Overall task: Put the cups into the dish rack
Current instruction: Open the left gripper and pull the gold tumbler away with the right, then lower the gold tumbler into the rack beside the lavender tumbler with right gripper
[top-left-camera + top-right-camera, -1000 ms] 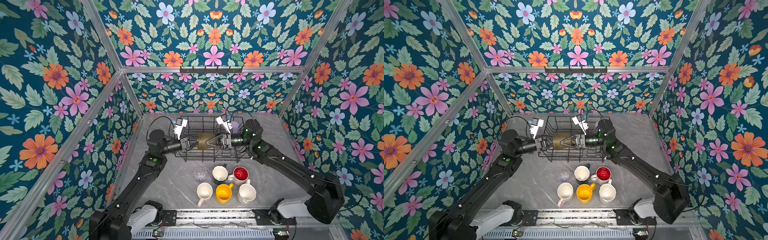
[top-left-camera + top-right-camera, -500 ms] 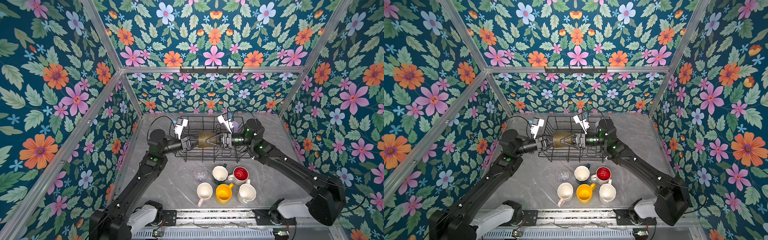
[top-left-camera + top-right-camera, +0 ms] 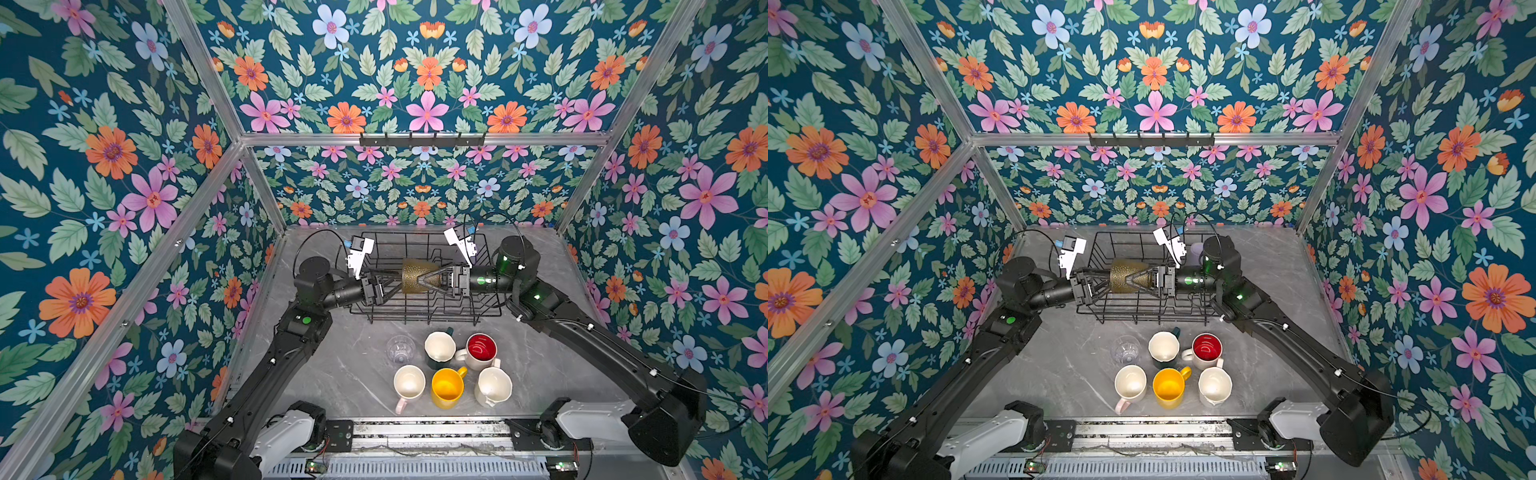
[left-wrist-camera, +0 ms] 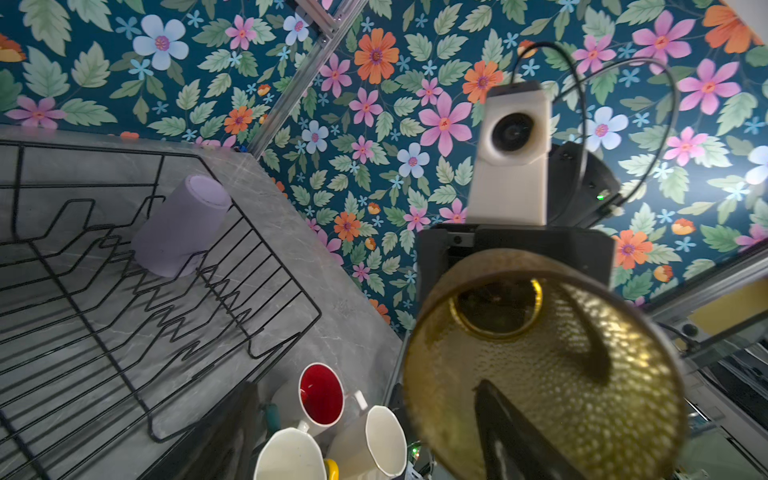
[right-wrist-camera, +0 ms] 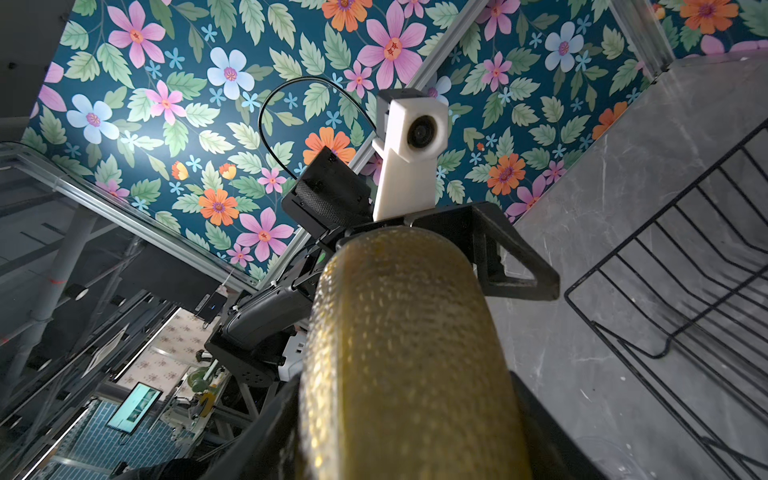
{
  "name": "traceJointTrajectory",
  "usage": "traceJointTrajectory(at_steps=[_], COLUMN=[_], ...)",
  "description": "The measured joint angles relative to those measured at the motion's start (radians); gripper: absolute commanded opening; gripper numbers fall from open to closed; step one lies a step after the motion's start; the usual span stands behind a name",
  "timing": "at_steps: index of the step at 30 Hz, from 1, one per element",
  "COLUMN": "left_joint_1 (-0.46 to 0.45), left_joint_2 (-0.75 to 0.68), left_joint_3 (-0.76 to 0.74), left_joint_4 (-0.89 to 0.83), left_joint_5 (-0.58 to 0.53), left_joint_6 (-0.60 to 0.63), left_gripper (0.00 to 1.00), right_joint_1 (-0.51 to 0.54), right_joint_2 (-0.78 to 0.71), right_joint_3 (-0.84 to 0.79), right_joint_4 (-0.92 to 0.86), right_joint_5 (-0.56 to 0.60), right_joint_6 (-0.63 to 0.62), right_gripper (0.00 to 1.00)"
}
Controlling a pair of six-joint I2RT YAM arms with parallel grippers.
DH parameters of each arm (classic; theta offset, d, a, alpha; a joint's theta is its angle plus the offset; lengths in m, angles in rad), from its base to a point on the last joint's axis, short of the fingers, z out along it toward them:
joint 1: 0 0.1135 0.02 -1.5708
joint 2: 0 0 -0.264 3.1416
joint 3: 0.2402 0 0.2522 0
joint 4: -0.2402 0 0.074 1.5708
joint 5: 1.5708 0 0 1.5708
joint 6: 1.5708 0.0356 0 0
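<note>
Jaws of left gripper [image 3: 397, 281] stand apart at the mouth end of the olive-amber glass [image 3: 411, 269]. Right gripper [image 3: 420, 280] jaws clamp its base end, glass horizontal btwn the two, above the dish rack [image 3: 415, 308]. Lilac tumbler [image 4: 178, 226] leans in the rack corner past the right jaws' wrist. Yellow mug [image 3: 446, 388], clear glass [image 3: 400, 349] & other mugs sit on grey marble tabletop [image 3: 332, 374], lower than both jaws, toward the arm bases. Floral wallpaper [image 3: 428, 112] all round w/ alu frame [image 3: 291, 139]; black hook rail [image 3: 422, 140] beyond the jaws.

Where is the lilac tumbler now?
In the left wrist view the lilac tumbler leans tilted inside the dish rack; in a top view the tumbler peeks out at the rack's far right corner, beside the right arm.
</note>
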Motion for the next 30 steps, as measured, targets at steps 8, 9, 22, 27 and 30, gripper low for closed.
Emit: traceJointTrajectory(at_steps=[8,9,22,27,30], left_joint_1=[0.018,0.023,0.032,0.032,0.032], left_joint_2=[-0.008,-0.010,-0.070,-0.101,-0.138], left_joint_3=[0.042,0.048,0.103,0.077,0.032], left_joint_4=[-0.255,-0.285,-0.442,-0.435,-0.421], left_joint_5=[-0.230,-0.269,-0.839,-0.960,-0.989], left_joint_6=[0.159,0.178,0.417,0.501,0.534], left_gripper=[0.97,0.97,1.00,1.00,1.00], right_joint_1=[0.000,0.000,-0.008,-0.034,-0.060], right_joint_2=[-0.138,-0.141,0.097,0.259,0.352], right_joint_3=[0.061,0.077,0.465,0.634,0.724], right_joint_4=[-0.370,-0.415,-0.942,-1.076,-1.137], right_joint_5=[0.233,0.267,0.674,0.745,0.774], right_joint_6=[-0.185,-0.208,-0.443,-0.517,-0.544], right_gripper=[0.00,0.00,0.00,0.00,0.00])
